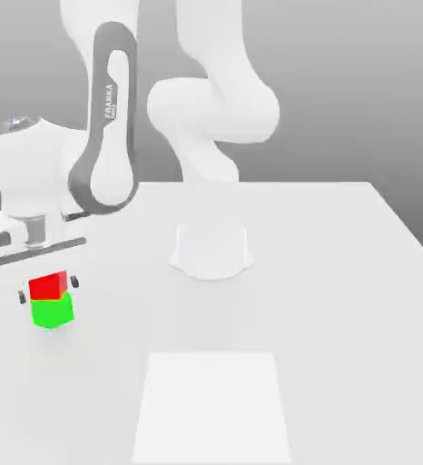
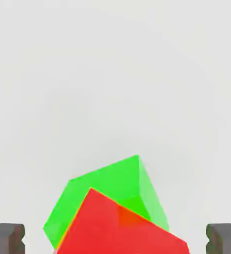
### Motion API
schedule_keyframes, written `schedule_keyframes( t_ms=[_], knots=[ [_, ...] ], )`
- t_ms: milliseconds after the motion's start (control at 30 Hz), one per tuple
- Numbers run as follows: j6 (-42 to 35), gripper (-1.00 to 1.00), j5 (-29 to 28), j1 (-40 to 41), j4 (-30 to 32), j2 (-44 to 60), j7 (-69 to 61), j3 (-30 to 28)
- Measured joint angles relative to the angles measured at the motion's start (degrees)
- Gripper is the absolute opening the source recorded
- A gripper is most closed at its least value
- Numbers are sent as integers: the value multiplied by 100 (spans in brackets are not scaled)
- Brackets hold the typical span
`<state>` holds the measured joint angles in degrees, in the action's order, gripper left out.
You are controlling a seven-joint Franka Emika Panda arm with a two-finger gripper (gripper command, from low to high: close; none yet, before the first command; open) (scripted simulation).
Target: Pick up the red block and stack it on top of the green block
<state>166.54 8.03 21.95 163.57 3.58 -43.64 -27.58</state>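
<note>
Exterior view: near the left edge, the red block (image 1: 48,287) is seen resting on top of the green block (image 1: 53,311), with the pair standing on the white table (image 1: 342,272) well apart from the arm's base (image 1: 211,252) at the centre. The gripper (image 1: 47,289) is positioned around the red block, one dark fingertip (image 1: 22,297) standing clear on each side. In the hand view the fingertips (image 2: 7,238) are spread wide and nothing is gripped; the red block (image 2: 122,228) lies between them with open space on both sides, skewed slightly over the green block (image 2: 107,193). The step in hand is judged to be the retreat after release. A straight vertical lift is advised, so that neither fingertip drags the red block off its seat.
</note>
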Motion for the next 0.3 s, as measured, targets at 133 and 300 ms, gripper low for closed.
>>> schedule_keyframes(
  t_ms=[133,300],
  knots=[
    [-166,100,-380,84,1,-217,266,-51],
    [-774,100,-1293,330,7,-903,905,-12]
  ],
)
